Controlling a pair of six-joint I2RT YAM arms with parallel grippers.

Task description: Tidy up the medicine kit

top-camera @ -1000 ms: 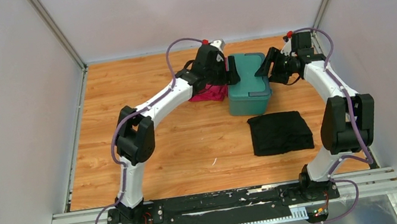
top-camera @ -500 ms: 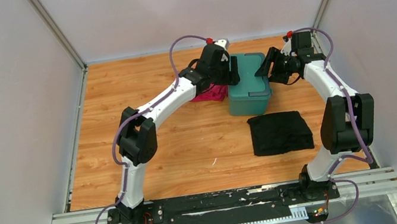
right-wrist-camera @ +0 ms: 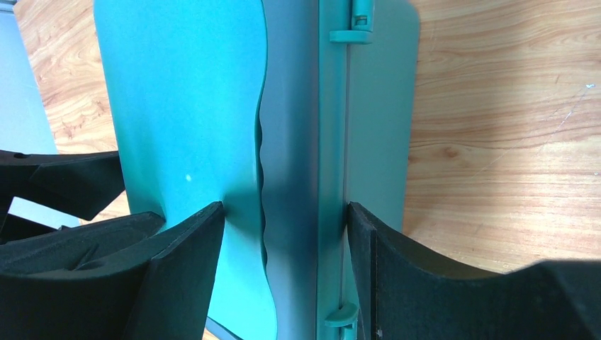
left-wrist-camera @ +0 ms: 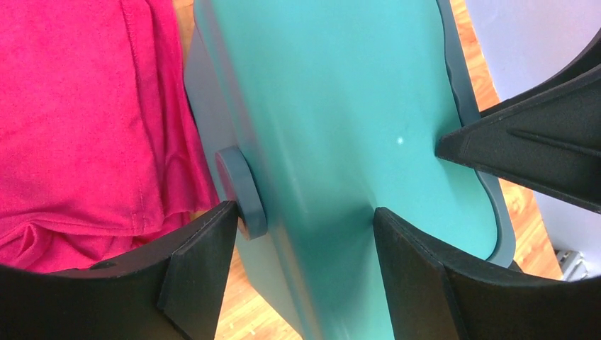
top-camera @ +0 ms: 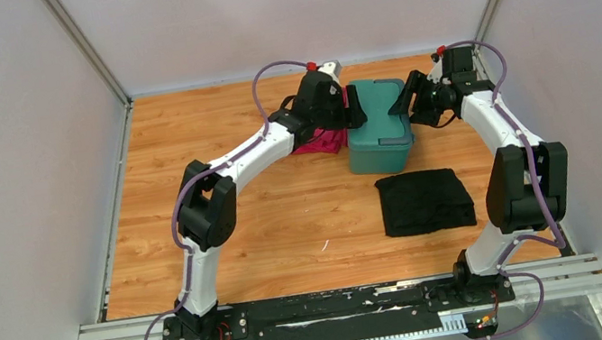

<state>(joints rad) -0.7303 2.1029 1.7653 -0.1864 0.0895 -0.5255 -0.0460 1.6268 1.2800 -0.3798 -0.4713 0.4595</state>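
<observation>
Teal kit box (top-camera: 376, 124) sits far-centre on table (top-camera: 251, 212), lid down. Pink cloth (left-wrist-camera: 78, 120) lies against its left side, black cloth (top-camera: 424, 201) nearer the bases. Looks like rigid, smooth plastic, prob light but slick. Flat lid gives no purchase, so I'd grip at rim/edges. L gripper (left-wrist-camera: 301, 219) is wide open astride the left lid edge by the round knob (left-wrist-camera: 241, 191), holding nothing. R gripper (right-wrist-camera: 283, 212) astride the hinge-side ridge; contact can't tell. Both arms stretched far, wrists turned in toward the box.
</observation>
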